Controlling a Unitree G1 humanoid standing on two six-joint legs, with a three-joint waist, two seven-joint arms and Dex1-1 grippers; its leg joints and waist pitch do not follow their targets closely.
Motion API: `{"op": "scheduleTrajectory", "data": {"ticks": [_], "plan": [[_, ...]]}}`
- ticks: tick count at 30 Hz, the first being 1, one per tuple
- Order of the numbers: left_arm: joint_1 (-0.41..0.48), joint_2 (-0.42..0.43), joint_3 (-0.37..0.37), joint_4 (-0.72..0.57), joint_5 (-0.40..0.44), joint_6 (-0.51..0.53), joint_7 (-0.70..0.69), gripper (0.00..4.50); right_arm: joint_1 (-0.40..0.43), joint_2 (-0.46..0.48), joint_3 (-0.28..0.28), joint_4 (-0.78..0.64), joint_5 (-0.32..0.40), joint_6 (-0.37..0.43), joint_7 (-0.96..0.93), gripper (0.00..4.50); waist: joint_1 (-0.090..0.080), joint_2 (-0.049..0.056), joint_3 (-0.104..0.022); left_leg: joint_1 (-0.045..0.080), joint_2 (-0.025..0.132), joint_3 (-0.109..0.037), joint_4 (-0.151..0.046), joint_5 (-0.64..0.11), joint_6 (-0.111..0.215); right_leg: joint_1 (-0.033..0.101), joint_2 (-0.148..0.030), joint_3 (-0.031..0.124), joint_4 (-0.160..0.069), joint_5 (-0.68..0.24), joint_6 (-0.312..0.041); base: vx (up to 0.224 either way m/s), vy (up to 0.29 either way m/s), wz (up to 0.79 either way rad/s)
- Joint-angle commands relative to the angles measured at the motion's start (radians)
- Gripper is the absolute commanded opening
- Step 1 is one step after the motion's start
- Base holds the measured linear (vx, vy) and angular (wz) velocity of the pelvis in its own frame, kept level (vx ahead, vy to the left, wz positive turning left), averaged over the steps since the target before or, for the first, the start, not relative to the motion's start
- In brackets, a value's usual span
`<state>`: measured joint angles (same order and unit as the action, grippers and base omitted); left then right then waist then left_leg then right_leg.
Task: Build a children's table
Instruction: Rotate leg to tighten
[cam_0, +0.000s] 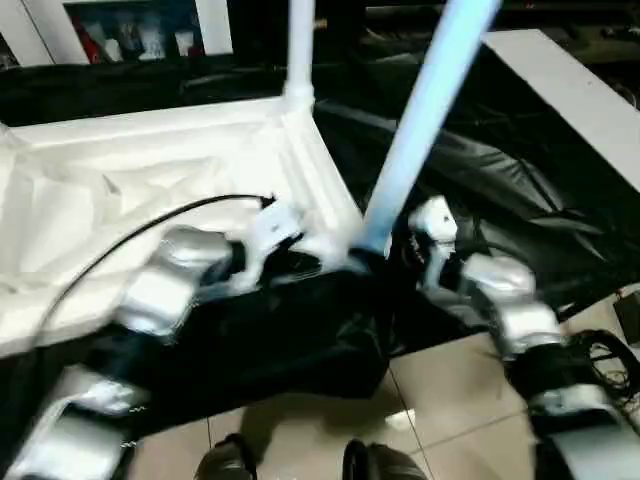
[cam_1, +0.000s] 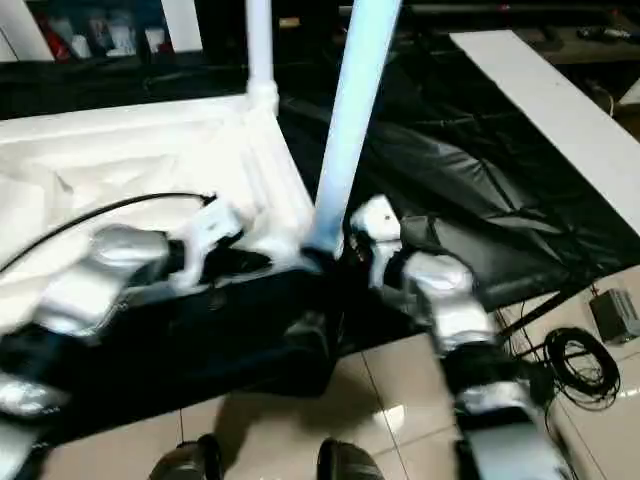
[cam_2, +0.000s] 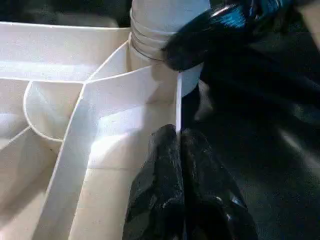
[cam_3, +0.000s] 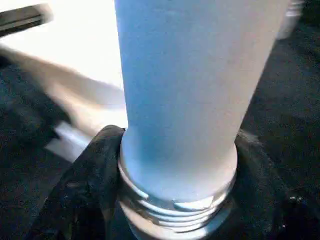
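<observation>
The white tabletop (cam_0: 150, 190) lies upside down on a black sheet, ribbed underside up. One white leg (cam_0: 300, 50) stands upright in its far corner socket. A second leg (cam_0: 420, 120) leans in the near corner socket (cam_2: 160, 45). My right gripper (cam_3: 177, 150) is shut around this leg's threaded lower end, with a black finger (cam_3: 95, 175) on either side. My left gripper (cam_2: 178, 135) is shut on the tabletop's thin rim wall just beside that corner, and it is also seen from above (cam_0: 295, 265).
A black sheet (cam_0: 480, 180) covers the work surface. A white board (cam_0: 580, 90) lies at the back right. Tiled floor (cam_0: 450, 400) runs along the front, with coiled cables (cam_1: 580, 365) at the right. A black cable (cam_0: 130, 235) crosses the tabletop above my left forearm.
</observation>
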<state>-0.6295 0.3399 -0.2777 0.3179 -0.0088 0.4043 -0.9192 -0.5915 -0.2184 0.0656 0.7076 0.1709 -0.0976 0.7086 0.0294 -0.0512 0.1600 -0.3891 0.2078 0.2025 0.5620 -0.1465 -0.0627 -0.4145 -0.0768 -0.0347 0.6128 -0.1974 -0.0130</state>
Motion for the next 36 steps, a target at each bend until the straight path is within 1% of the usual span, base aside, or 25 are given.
{"op": "scheduleTrajectory", "data": {"ticks": [1, 3, 4, 5, 6, 8, 11, 14, 15, 16, 17, 20, 21, 23, 25, 27, 28, 29, 30, 31, 32, 33, 34, 35, 36], "plan": [[0.021, -0.045, -0.039, 0.053, 0.013, 0.036, 0.053, 0.0, 0.003, 0.013, -0.035, 0.064, -0.03, 0.026, -0.137, 2.72, -0.004, 0.004, -0.064, 0.027, 0.024, -0.011, -0.064, -0.238, 0.012, 0.035, -0.053, 0.04, -0.082, -0.269, -0.218, 0.0, 0.0, 0.0], [0.004, -0.095, -0.027, 0.093, 0.026, 0.058, 0.134, 0.0, -0.012, 0.051, -0.058, 0.098, -0.031, 0.032, -0.249, 2.72, -0.005, 0.005, -0.063, 0.029, 0.023, -0.011, -0.066, -0.261, 0.004, 0.03, -0.052, 0.041, -0.085, -0.283, -0.205, 0.0, 0.0, 0.0], [-0.019, -0.137, -0.019, 0.142, 0.042, 0.063, 0.21, 0.0, -0.034, 0.083, -0.074, 0.137, -0.042, 0.03, -0.362, 2.72, -0.006, 0.007, -0.062, 0.03, 0.021, -0.011, -0.067, -0.273, -0.004, 0.027, -0.05, 0.042, -0.087, -0.298, -0.195, 0.0, 0.0, 0.0], [-0.027, -0.15, -0.015, 0.16, 0.047, 0.063, 0.236, 0.0, -0.041, 0.092, -0.077, 0.149, -0.045, 0.029, -0.396, 2.72, -0.006, 0.004, -0.064, 0.03, 0.02, -0.013, -0.067, -0.286, -0.013, 0.028, -0.051, 0.042, -0.088, -0.315, -0.184, 0.0, 0.0, 0.0], [-0.027, -0.15, -0.015, 0.16, 0.047, 0.063, 0.236, 0.0, -0.041, 0.092, -0.077, 0.149, -0.045, 0.029, -0.396, 2.72, -0.005, 0.003, -0.065, 0.031, 0.019, -0.013, -0.066, -0.288, -0.011, 0.028, -0.051, 0.041, -0.089, -0.313, -0.178, 0.0, 0.0, 0.0], [-0.055, -0.197, 0.006, 0.22, 0.06, 0.062, 0.326, 0.0, -0.089, 0.135, -0.095, 0.213, -0.05, 0.018, -0.519, 2.72, -0.004, 0.005, -0.066, 0.031, 0.017, -0.011, -0.065, -0.285, -0.006, 0.023, -0.049, 0.043, -0.089, -0.29, -0.17, 0.0, 0.0, 0.0], [-0.067, -0.211, 0.007, 0.248, 0.074, 0.056, 0.347, 0.0, -0.122, 0.157, -0.091, 0.248, -0.064, -0.004, -0.567, 2.72, -0.003, 0.004, -0.068, 0.027, 0.015, -0.011, -0.065, -0.281, 0.003, 0.026, -0.047, 0.043, -0.087, -0.266, -0.159, 0.0, 0.0, 0.0], [-0.073, -0.208, 0.001, 0.259, 0.083, 0.056, 0.339, 0.0, -0.14, 0.175, -0.101, 0.251, -0.045, -0.029, -0.528, 2.72, -0.002, 0.001, -0.07, 0.022, 0.014, -0.01, -0.063, -0.263, 0.019, 0.029, -0.047, 0.043, -0.085, -0.237, -0.158, 0.0, 0.0, 0.0], [-0.073, -0.203, -0.003, 0.26, 0.088, 0.058, 0.337, 0.0, -0.139, 0.183, -0.113, 0.239, -0.025, -0.045, -0.49, 3.07, -0.002, 0.0, -0.071, 0.02, 0.015, -0.01, -0.063, -0.252, 0.027, 0.029, -0.047, 0.043, -0.084, -0.221, -0.161, 0.0, 0.0, 0.0], [-0.073, -0.197, -0.004, 0.26, 0.09, 0.061, 0.333, 0.0, -0.136, 0.186, -0.121, 0.222, -0.011, -0.061, -0.456, 3.28, -0.002, -0.001, -0.071, 0.02, 0.015, -0.009, -0.062, -0.247, 0.038, 0.03, -0.047, 0.043, -0.082, -0.206, -0.166, 0.0, 0.0, 0.0], [-0.073, -0.194, -0.004, 0.26, 0.092, 0.062, 0.33, 0.0, -0.135, 0.187, -0.125, 0.211, -0.002, -0.071, -0.435, 3.44, 0.0, 0.001, -0.071, 0.021, 0.017, -0.009, -0.062, -0.238, 0.047, 0.029, -0.047, 0.043, -0.081, -0.191, -0.174, 0.0, 0.0, 0.0], [-0.071, -0.174, -0.007, 0.26, 0.092, 0.057, 0.313, 0.0, -0.13, 0.161, -0.111, 0.163, 0.01, -0.086, -0.358, 3.5, -0.001, 0.0, -0.069, 0.017, 0.017, -0.01, -0.063, -0.229, 0.052, 0.033, -0.046, 0.041, -0.081, -0.182, -0.185, 0.0, 0.0, 0.0], [-0.07, -0.166, -0.01, 0.26, 0.091, 0.051, 0.299, 0.0, -0.128, 0.146, -0.105, 0.148, 0.011, -0.089, -0.336, 3.61, -0.002, 0.0, -0.068, 0.016, 0.017, -0.009, -0.063, -0.228, 0.053, 0.032, -0.047, 0.041, -0.082, -0.187, -0.187, 0.0, 0.0, 0.0], [-0.062, -0.141, -0.026, 0.247, 0.093, 0.033, 0.258, 0.0, -0.111, 0.101, -0.078, 0.095, 0.005, -0.077, -0.262, 3.85, 0.0, 0.0, -0.067, 0.016, 0.017, -0.01, -0.064, -0.237, 0.054, 0.032, -0.048, 0.041, -0.086, -0.217, -0.182, 0.0, 0.0, 0.0], [-0.058, -0.131, -0.029, 0.24, 0.091, 0.027, 0.24, 0.0, -0.104, 0.083, -0.069, 0.077, 0.005, -0.068, -0.228, 3.96, -0.004, -0.004, -0.066, 0.011, 0.017, -0.012, -0.066, -0.241, 0.05, 0.035, -0.049, 0.041, -0.087, -0.245, -0.172, 0.0, 0.0, 0.0], [-0.048, -0.108, -0.034, 0.213, 0.08, 0.025, 0.196, 0.0, -0.082, 0.039, -0.049, 0.026, 0.012, -0.032, -0.144, 4.06, -0.003, -0.001, -0.064, 0.015, 0.018, -0.011, -0.066, -0.255, 0.049, 0.031, -0.05, 0.042, -0.092, -0.277, -0.167, 0.0, 0.0, 0.0], [-0.045, -0.101, -0.037, 0.205, 0.079, 0.024, 0.184, 0.0, -0.075, 0.027, -0.042, 0.014, 0.011, -0.022, -0.122, 4.19, -0.001, -0.002, -0.065, 0.017, 0.019, -0.011, -0.065, -0.244, 0.052, 0.032, -0.05, 0.042, -0.092, -0.269, -0.169, 0.0, 0.0, 0.0], [-0.036, -0.082, -0.046, 0.183, 0.074, 0.021, 0.148, 0.0, -0.059, -0.007, -0.022, -0.013, 0.0, -0.005, -0.067, 4.19, 0.0, 0.001, -0.063, 0.018, 0.018, -0.01, -0.065, -0.24, 0.054, 0.03, -0.048, 0.043, -0.092, -0.261, -0.173, 0.0, 0.0, 0.0], [-0.019, -0.038, -0.073, 0.138, 0.069, -0.016, 0.064, 0.0, -0.023, -0.081, 0.021, -0.066, -0.015, 0.022, 0.061, 4.19, 0.004, 0.003, -0.064, 0.017, 0.02, -0.011, -0.065, -0.225, 0.06, 0.034, -0.046, 0.042, -0.09, -0.229, -0.178, 0.0, 0.0, 0.0], [-0.012, -0.022, -0.08, 0.121, 0.063, -0.021, 0.031, 0.0, -0.011, -0.105, 0.033, -0.083, -0.018, 0.024, 0.102, 4.19, 0.004, 0.003, -0.07, 0.02, 0.021, -0.008, -0.06, -0.19, 0.071, 0.035, -0.046, 0.044, -0.082, -0.16, -0.195, 0.0, 0.0, 0.0], [-0.006, -0.004, -0.085, 0.102, 0.055, -0.015, -0.001, 0.0, -0.002, -0.129, 0.039, -0.095, -0.019, 0.022, 0.141, 4.19, 0.004, 0.003, -0.072, 0.017, 0.019, -0.007, -0.058, -0.163, 0.079, 0.04, -0.043, 0.043, -0.076, -0.11, -0.21, 0.0, 0.0, 0.0], [-0.002, 0.008, -0.088, 0.09, 0.049, -0.013, -0.022, 0.0, 0.003, -0.143, 0.042, -0.103, -0.017, 0.022, 0.165, 4.19, 0.004, 0.003, -0.077, 0.016, 0.018, -0.005, -0.052, -0.107, 0.098, 0.045, -0.041, 0.042, -0.064, -0.002, -0.24, 0.051, -0.002, 0.02], [0.006, 0.033, -0.095, 0.067, 0.038, -0.021, -0.066, 0.0, 0.013, -0.168, 0.048, -0.12, -0.011, 0.026, 0.209, 4.19, 0.002, 0.005, -0.076, 0.013, 0.016, -0.004, -0.05, -0.077, 0.117, 0.047, -0.039, 0.04, -0.057, 0.071, -0.267, 0.0, 0.0, 0.0], [0.009, 0.039, -0.096, 0.061, 0.036, -0.024, -0.078, 0.0, 0.015, -0.174, 0.049, -0.125, -0.01, 0.028, 0.22, 4.19, -0.001, 0.004, -0.077, 0.012, 0.016, -0.003, -0.048, -0.066, 0.131, 0.05, -0.04, 0.04, -0.053, 0.107, -0.283, 0.0, 0.0, 0.0], [0.012, 0.05, -0.099, 0.051, 0.031, -0.03, -0.097, 0.0, 0.02, -0.184, 0.051, -0.133, -0.007, 0.031, 0.235, 4.19, 0.0, 0.005, -0.076, 0.013, 0.016, -0.003, -0.047, -0.067, 0.136, 0.049, -0.04, 0.04, -0.053, 0.111, -0.288, 0.0, 0.0, 0.0]]}}
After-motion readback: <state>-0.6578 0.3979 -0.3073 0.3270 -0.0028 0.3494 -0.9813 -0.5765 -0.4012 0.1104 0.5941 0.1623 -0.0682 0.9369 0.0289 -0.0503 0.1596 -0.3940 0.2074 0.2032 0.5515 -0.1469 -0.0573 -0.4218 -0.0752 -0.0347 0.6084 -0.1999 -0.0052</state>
